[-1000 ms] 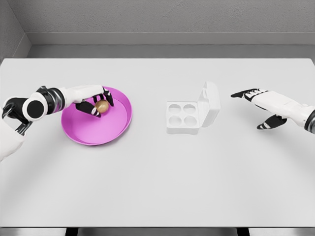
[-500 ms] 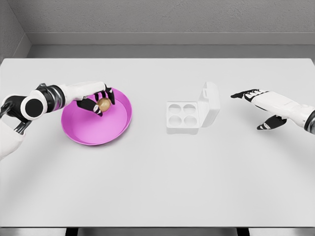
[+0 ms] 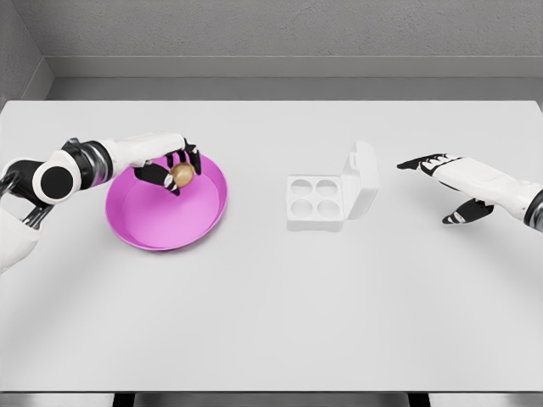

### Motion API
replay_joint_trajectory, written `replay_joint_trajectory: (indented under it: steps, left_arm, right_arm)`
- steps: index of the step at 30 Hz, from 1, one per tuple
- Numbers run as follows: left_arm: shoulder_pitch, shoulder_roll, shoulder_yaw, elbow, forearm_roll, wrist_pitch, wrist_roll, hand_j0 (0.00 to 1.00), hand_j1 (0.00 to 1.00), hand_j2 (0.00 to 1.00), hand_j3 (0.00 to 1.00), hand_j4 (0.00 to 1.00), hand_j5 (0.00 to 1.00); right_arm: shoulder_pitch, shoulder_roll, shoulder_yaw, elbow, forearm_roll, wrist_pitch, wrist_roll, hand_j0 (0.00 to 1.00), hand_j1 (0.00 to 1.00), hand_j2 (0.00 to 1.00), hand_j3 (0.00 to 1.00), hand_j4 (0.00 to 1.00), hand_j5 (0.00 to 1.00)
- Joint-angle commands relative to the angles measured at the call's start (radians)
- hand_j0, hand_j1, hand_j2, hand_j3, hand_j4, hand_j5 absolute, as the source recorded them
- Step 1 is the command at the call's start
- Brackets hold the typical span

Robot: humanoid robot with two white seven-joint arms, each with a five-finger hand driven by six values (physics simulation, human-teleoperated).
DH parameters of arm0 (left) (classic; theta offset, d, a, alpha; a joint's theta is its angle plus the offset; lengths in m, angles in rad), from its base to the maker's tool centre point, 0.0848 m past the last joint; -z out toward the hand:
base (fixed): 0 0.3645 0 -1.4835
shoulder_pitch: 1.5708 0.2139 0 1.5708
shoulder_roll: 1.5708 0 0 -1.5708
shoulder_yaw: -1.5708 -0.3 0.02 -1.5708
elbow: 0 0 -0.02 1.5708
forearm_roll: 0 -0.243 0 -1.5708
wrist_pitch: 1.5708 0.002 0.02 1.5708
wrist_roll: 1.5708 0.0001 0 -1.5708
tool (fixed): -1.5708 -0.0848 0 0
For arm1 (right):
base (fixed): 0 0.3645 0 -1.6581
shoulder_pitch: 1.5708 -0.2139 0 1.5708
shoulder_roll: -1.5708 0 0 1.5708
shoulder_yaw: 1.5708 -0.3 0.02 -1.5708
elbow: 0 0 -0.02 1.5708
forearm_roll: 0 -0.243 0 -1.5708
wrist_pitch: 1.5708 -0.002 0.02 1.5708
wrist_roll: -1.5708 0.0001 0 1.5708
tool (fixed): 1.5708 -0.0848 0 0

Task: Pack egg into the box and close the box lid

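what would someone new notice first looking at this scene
Probably the bright pink plate at the table's left, where the left hand grips a brown egg. Next, the white egg box at the centre, lid up and four cups empty, with the right hand open to its right.

A wide, pale grey table (image 3: 271, 322) fills most of the view, its plain matte surface lit evenly with only soft, faint shadows. Its near edge is seen along the bottom, with dark gaps beneath. Behind the far edge, a darker grey floor strip (image 3: 288, 88) runs across. A rough, grey textured wall (image 3: 280, 25) is seen beyond, with a second wall (image 3: 15, 51) at the left corner.
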Motion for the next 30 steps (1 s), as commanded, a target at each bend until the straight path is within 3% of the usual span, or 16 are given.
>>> replay_joint_trajectory:
  steps: [1, 30]
  left_arm:
    - [0.0, 0.0, 0.001, -0.008, 0.001, -0.001, 0.001, 0.43, 0.43, 0.43, 0.43, 0.43, 0.43]
    - [-0.009, -0.07, 0.009, -0.015, -0.002, -0.007, 0.001, 0.4, 0.4, 0.4, 0.4, 0.4, 0.4]
  right_arm:
    - [0.002, -0.004, 0.0, 0.0, -0.004, 0.001, 0.0, 1.0, 1.0, 1.0, 1.0, 1.0, 1.0]
    - [0.006, -0.007, 0.0, 0.005, -0.003, 0.001, 0.0, 1.0, 1.0, 1.0, 1.0, 1.0, 1.0]
